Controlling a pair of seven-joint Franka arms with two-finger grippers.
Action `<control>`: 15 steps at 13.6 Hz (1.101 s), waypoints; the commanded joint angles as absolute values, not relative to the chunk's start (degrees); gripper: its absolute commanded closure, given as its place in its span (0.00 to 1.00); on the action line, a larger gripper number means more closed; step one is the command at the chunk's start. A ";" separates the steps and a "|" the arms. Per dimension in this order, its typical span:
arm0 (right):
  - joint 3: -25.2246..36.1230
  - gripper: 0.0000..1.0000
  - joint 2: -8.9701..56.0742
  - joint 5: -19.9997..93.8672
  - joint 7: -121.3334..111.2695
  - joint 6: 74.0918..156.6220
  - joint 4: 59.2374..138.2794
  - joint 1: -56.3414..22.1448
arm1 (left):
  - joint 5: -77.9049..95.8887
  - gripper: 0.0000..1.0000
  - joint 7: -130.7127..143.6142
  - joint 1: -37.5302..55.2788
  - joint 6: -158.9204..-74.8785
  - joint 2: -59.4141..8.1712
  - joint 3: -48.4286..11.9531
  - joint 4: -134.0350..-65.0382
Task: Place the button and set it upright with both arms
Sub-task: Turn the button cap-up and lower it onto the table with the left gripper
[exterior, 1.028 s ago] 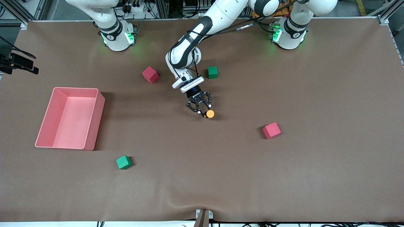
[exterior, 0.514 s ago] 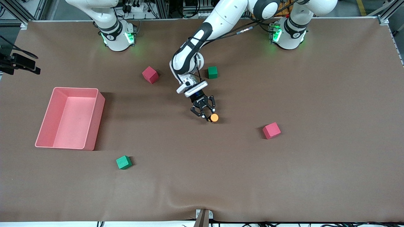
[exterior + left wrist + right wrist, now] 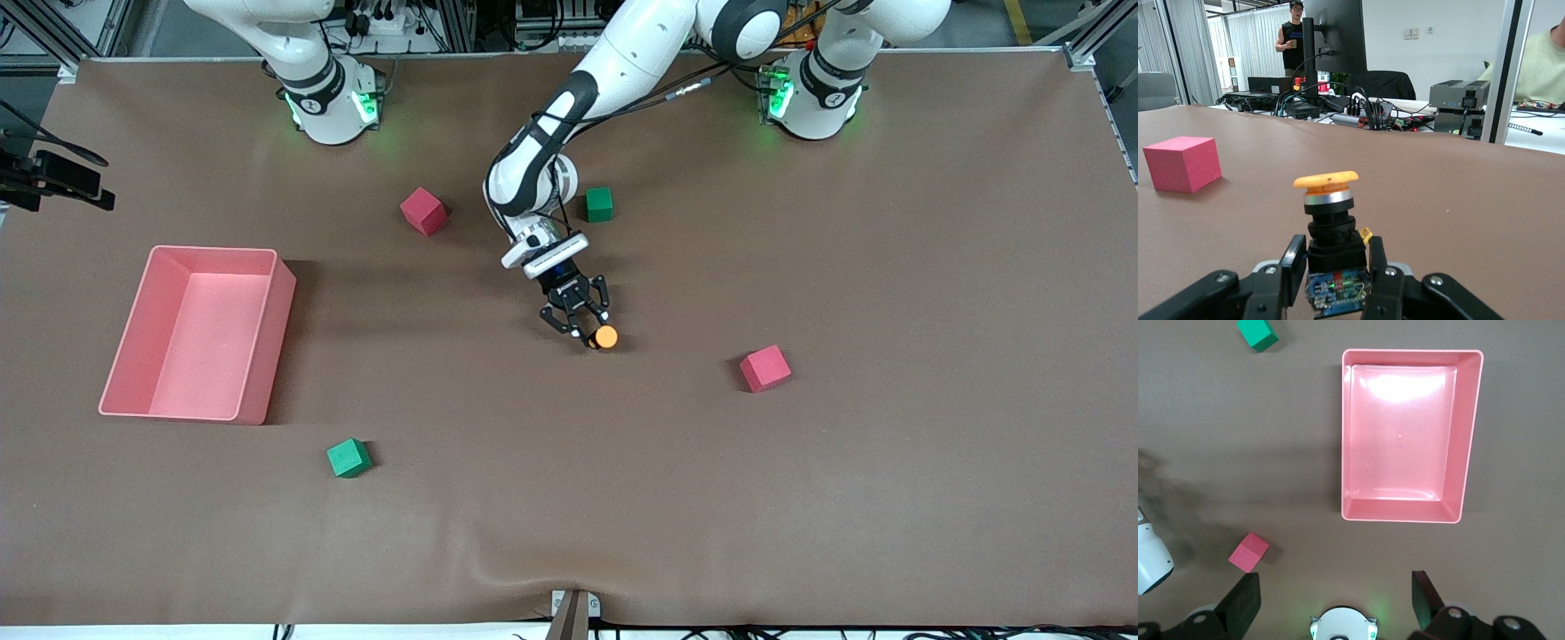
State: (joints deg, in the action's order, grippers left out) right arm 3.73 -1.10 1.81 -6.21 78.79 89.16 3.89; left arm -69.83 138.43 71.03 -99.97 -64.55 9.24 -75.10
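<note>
Change record, last second.

Left gripper [image 3: 589, 331]: position over the table shifted toward 4 o'clock in the front view, from roughly 645,352 to its present spot, the larger part of that shift in the first half of the interval. Wrist drawn along, now nearer the green cube [image 3: 599, 204].

Button [image 3: 605, 337]: carried along in the clamped fingers [image 3: 1293, 265], orange cap at 4 o'clock of the fingertips. Height above the table possibly lower; the front view cannot confirm.

A brown cloth-covered desk [image 3: 889, 489] carries a pink rectangular plastic bin [image 3: 283, 307], two red foam cubes [image 3: 422, 211] and two green foam cubes [image 3: 348, 458].
</note>
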 commanded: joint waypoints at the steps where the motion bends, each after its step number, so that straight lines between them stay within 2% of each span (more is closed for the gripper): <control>1: 3.87 0.00 -1.05 1.41 -6.68 78.75 88.68 4.04 | -71.37 0.85 139.48 71.10 -100.11 -66.09 9.67 -73.39; 8: 3.87 0.00 -1.05 1.32 -6.68 78.58 88.68 4.04 | -71.37 0.76 139.48 71.10 -100.99 -66.80 9.67 -73.39; 9: 3.87 0.00 -1.14 1.32 -6.68 78.49 88.68 4.04 | -71.45 0.72 139.40 71.10 -100.99 -66.80 9.67 -73.39; 13: 3.87 0.00 -1.23 1.32 -6.50 78.57 88.68 3.69 | -71.46 0.43 138.87 71.10 -101.07 -66.62 9.67 -73.39; 14: 3.78 0.00 -1.23 1.32 -6.50 78.66 88.59 3.60 | -71.46 0.31 138.69 71.10 -101.07 -66.45 9.67 -73.39; 15: 3.78 0.00 -1.23 1.32 -6.59 78.58 88.68 3.60 | -71.46 0.11 138.52 71.19 -101.07 -66.36 9.75 -73.39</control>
